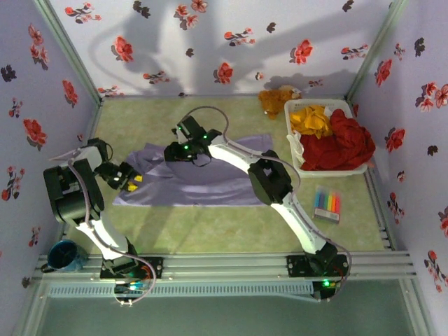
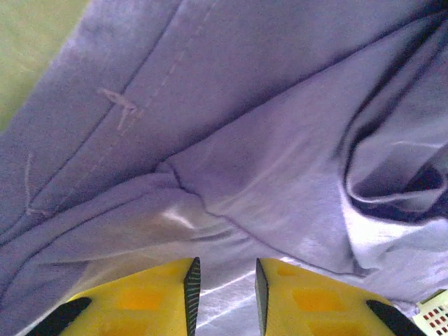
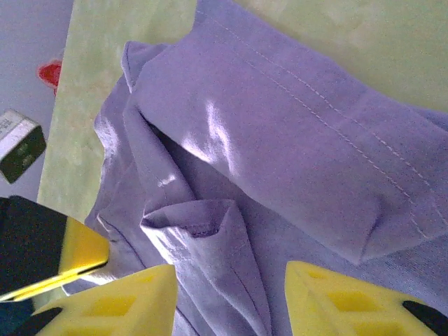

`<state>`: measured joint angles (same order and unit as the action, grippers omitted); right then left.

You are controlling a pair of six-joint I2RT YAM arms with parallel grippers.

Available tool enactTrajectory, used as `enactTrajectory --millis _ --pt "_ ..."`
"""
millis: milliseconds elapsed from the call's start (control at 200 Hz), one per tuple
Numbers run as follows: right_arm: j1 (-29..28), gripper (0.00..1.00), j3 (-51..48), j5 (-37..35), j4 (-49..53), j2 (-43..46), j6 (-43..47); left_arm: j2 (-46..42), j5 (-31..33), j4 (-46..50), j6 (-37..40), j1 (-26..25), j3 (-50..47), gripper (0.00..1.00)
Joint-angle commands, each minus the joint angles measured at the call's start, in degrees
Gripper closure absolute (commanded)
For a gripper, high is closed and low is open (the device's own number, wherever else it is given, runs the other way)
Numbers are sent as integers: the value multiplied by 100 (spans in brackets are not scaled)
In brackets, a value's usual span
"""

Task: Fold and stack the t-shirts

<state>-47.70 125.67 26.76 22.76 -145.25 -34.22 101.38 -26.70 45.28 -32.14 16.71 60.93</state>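
A: What is in the basket [image 1: 329, 171]?

B: It is white plastic with latticed walls, at the right rear of the bench [image 1: 210, 231]. A red t-shirt [image 1: 344, 143] is heaped in its right side, and an orange-yellow t-shirt [image 1: 311, 120] is bunched in its back left corner.

A: And the purple t-shirt [image 1: 210, 185]?

B: Out on the green bench, left of the basket. It is spread wide and mostly flat, but rumpled at its left end. The cloth is soft, with double-stitched hems, and one edge is rolled into a thick fold.

A: The arms?

B: Both are over that left end. The right end effector [image 3: 231, 287] has its yellow fingers about half open above a peaked crease. The left end effector [image 2: 224, 280] has its fingers a little apart with cloth in the gap. I cannot tell whether they grip it.

A: Anything else?

B: A brown plush toy [image 1: 275, 100] is by the back left corner of the basket. A flat pack of coloured markers [image 1: 327, 204] lies in front of it, and a blue mug [image 1: 64, 255] stands at the near left corner.
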Motion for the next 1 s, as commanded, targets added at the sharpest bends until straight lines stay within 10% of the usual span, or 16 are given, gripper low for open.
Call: enactTrajectory --millis 0,280,650,995 --pt "-67 57 282 366 -343 -295 -297 -115 -123 -1 199 69 -115 70" --pt "-116 60 724 613 -333 -679 -456 -161 -135 -2 258 131 -212 70" --pt "-124 100 490 -72 -297 -414 -463 -133 -136 -1 274 140 -313 70" --pt "-99 100 -540 -1286 -601 243 -619 248 -66 -45 446 157 -541 70"
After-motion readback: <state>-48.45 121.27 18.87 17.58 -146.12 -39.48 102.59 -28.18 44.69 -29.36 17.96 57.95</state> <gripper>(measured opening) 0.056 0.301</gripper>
